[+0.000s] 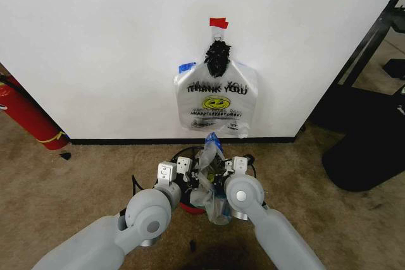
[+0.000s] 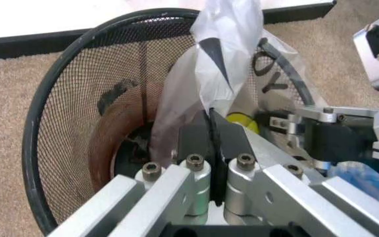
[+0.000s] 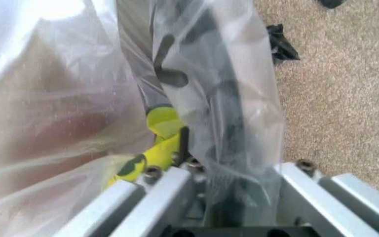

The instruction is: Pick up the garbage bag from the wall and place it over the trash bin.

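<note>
**Both grippers holding the bag over the bin**

Head view: I see the garbage bag (image 1: pixel 211 175) bunched between my left gripper (image 1: pixel 179 170) and right gripper (image 1: pixel 232 167), above the trash bin (image 1: pixel 183 153), near the wall (image 1: pixel 95 42).

Left wrist view: my left gripper (image 2: pixel 214 143) is clamped on the garbage bag (image 2: pixel 222 44) above the trash bin (image 2: pixel 77 123).

Right wrist view: my right gripper (image 3: pixel 199 165) pinches the garbage bag (image 3: pixel 64 113).
</note>
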### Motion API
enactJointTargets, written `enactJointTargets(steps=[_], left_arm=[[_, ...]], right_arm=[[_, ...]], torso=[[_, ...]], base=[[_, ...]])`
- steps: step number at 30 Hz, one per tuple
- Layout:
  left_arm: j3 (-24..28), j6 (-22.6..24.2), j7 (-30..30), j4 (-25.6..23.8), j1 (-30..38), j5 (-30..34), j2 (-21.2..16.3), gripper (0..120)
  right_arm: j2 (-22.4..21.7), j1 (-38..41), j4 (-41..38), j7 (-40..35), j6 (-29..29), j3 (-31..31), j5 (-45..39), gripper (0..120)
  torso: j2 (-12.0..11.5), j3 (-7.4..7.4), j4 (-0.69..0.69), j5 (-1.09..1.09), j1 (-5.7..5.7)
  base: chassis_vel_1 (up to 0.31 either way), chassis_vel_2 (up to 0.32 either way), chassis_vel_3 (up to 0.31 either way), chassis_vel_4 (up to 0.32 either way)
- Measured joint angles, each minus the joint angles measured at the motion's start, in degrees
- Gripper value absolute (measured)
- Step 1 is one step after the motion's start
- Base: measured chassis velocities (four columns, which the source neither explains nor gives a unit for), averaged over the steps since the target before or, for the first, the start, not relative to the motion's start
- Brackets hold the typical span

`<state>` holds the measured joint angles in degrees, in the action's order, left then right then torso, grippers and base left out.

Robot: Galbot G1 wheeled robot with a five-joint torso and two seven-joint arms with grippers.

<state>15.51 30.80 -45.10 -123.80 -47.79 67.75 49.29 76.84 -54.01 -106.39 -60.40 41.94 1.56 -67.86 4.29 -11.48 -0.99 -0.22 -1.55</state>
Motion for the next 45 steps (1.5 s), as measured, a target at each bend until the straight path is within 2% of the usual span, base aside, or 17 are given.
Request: enactJointTargets(steps=[11, 18, 26, 32, 40, 45], left_arm=[[-0.52, -0.06, 0.03, -1.2, -0.15, -0.08, -0.91, 0], [-3.7, -0.06, -0.1, -2.27, -1.28, 0.35, -1.96, 0], [-7.36, 0.18, -0.56, -4.12, -1.57, 3.67, -4.12, 0], [-11.57, 0.48, -0.28, -5.21, -4.8, 5.34, -6.72, 0], [-14.48, 0.62, 0.81, -6.75, -8.54, 5.41, -9.09, 0], [-15.49, 0.75, 1.39, -6.9, -10.59, 4.69, -10.55, 0]], right_arm=[[0.27, -1.51, -1.34, 3.83, -0.4, -2.31, 1.6, 0], [-0.24, -3.84, -3.98, 6.34, -2.49, -6.64, 1.95, 0], [-1.7, -7.11, -6.76, 9.47, -2.95, -11.16, 1.39, 0], [-2.32, -10.45, -10.01, 11.97, -2.95, -14.71, 0.18, 0], [-3.34, -14.43, -13.11, 14.42, -2.95, -18.55, -1.95, 0], [-4.88, -16.86, -15.02, 16.0, -2.58, -21.56, -6.12, 0]], torso=[[0.0, 0.0, 0.01, 0.0, 0.0], [0.0, 0.0, 0.0, 0.0, 0.0], [0.0, 0.0, -0.01, 0.0, 0.0], [0.0, 0.0, 0.0, 0.0, 0.0], [0.0, 0.01, 0.0, 0.01, 0.01], [0.0, 0.0, 0.0, 0.01, 0.01]], base=[[0.0, 0.0, 0.0, 0.0], [0.0, 0.0, 0.0, 0.0], [0.0, 0.0, 0.0, 0.0], [0.0, 0.0, 0.0, 0.0], [0.0, 0.0, 0.0, 0.0], [0.0, 0.0, 0.0, 0.0]])
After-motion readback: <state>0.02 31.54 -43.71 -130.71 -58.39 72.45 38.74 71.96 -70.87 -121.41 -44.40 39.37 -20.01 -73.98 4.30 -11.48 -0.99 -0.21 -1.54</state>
